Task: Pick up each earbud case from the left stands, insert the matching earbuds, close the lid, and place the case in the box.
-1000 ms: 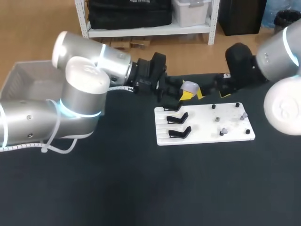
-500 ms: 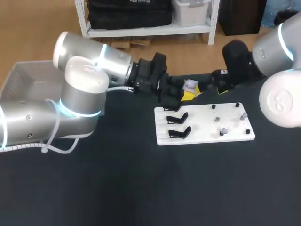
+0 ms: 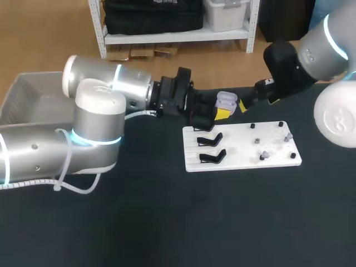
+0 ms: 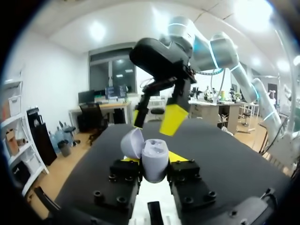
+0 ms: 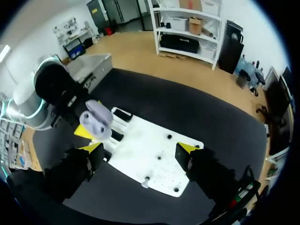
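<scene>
Left fingers (image 4: 185, 169): closed on the case (image 4: 151, 157) from both sides. The lid stands open and the hollow faces outward.

Right fingers (image 5: 186, 151): spread wide and holding nothing. In the left wrist view they hang just beyond the case, apart from it.

Location: in the head view the case (image 3: 226, 100) is held above the tabletop (image 3: 167, 222) in the upper middle of the frame, just past the far edge of the board (image 3: 239, 162). The stands (image 3: 210, 157) are on the board's left part and the earbuds (image 3: 265, 154) sit on pegs on its right part. The box (image 3: 16, 92) is at the upper left.

Risk: no earbud is in hand yet. The buds look small, so a wide pinch may knock one off its peg. Pressing a bud into the case could tilt or slip it in the side grip, or swing the lid shut. The two sets of fingers are close enough to clash.

Change: the right wrist has moved only a little from a second ago, and the case has barely shifted.
</scene>
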Available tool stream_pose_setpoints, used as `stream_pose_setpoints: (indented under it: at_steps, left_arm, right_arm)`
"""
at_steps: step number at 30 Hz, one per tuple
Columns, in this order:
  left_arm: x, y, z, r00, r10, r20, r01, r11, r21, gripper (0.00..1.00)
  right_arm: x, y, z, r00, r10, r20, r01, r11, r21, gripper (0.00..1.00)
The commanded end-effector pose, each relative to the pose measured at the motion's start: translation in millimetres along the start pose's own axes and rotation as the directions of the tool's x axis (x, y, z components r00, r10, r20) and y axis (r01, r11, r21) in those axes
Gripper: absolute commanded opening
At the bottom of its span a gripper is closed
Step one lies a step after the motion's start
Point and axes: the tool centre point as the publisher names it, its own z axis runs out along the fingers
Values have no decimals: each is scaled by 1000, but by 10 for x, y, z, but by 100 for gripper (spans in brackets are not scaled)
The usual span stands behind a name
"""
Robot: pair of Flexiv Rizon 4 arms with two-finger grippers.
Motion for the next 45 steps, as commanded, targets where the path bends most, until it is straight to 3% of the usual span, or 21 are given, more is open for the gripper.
stream_pose_setpoints:
  at_steps: [1, 11, 16, 23, 30, 34, 36, 38, 45]
  left_arm:
    - [-2, -37, 14, 996, 38, 79, -34, 998, -44, 0]
    - [-151, 88, 18, 992, 53, 113, -42, 995, -94, 0]
    - [-170, 118, -1, 992, 46, 119, -30, 990, -135, 0]
    - [-154, 133, -7, 993, 37, 113, -21, 989, -147, 0]
    - [-154, 133, -7, 993, 37, 113, -21, 989, -147, 0]
    - [-154, 133, -7, 993, 37, 113, -21, 989, -147, 0]
    - [-154, 133, -7, 993, 37, 113, -21, 989, -147, 0]
    - [-154, 133, -7, 993, 37, 113, -21, 989, -147, 0]
    - [-154, 133, -7, 993, 37, 113, -21, 989, -147, 0]
  right_arm:
    - [108, -31, -118, 998, 5, -56, 6, 981, 195, 100]
    - [539, -348, -28, 986, 24, -163, 25, 956, 291, 100]
    - [804, -516, 36, 977, 46, -207, 18, 954, 299, 100]
    - [924, -688, 153, 957, 68, -283, 23, 952, 307, 100]
    - [871, -794, 329, 948, 101, -302, -5, 953, 303, 100]
    - [864, -808, 441, 945, 128, -300, -36, 955, 295, 80]
    - [866, -819, 491, 945, 137, -298, -43, 953, 301, 58]
    - [862, -818, 523, 944, 141, -299, -45, 951, 304, 49]
    - [873, -869, 610, 940, 161, -300, -51, 938, 342, 43]
